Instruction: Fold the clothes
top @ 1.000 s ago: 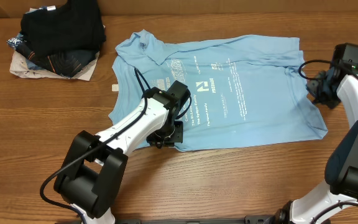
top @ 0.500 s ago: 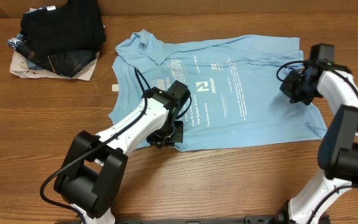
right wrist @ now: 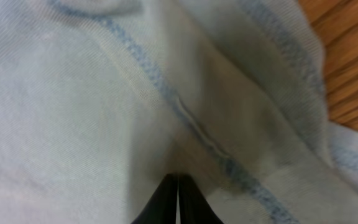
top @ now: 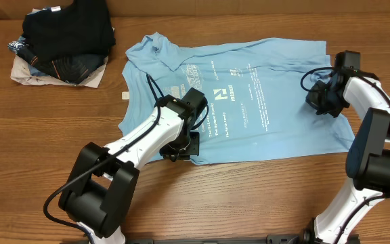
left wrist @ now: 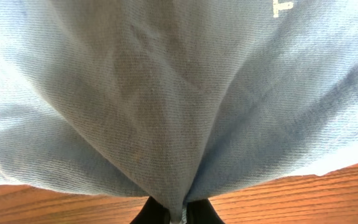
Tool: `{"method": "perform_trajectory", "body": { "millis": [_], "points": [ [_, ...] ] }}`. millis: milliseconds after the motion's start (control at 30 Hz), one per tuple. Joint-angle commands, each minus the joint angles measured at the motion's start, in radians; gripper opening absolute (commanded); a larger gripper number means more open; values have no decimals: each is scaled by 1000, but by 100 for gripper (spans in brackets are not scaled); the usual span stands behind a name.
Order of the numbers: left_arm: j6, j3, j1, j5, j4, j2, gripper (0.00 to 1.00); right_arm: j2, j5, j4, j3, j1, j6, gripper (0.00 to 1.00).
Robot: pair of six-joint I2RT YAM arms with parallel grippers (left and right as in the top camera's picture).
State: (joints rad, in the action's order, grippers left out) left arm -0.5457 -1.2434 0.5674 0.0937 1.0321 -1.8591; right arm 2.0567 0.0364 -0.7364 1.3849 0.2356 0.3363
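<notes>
one light sky-blue short-sleeved cotton t-shirt (top: 276, 115) lies spread print-up on the brown wooden table (top: 249, 196), two grippers on it. left gripper (top: 181, 146) pinched shut on cloth at the near-left edge, right gripper (top: 321, 102) shut and empty on the cloth by the right-side seam. one pile of black and dark folded garments (top: 63, 41) sits well apart, far left.
</notes>
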Motion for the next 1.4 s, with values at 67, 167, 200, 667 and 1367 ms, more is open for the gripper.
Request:
{"method": "perform_trajectory", "body": {
  "millis": [67, 167, 200, 667, 1367],
  "points": [
    [8, -2, -3, 0, 9, 22, 6, 47, -125, 21, 14, 64, -4, 10],
    [8, -2, -3, 0, 7, 22, 6, 47, -126, 29, 14, 94, -4, 10],
    [8, -2, -3, 0, 7, 22, 6, 47, -131, 35, 14, 104, -4, 10],
    [7, -2, -3, -32, 8, 22, 4, 47, -288, -21, 112, 141, 5, 25],
    [-1, -2, -5, -66, 19, 23, 4, 42, 155, -504, 394, 96, -92, 6]
  ]
}}
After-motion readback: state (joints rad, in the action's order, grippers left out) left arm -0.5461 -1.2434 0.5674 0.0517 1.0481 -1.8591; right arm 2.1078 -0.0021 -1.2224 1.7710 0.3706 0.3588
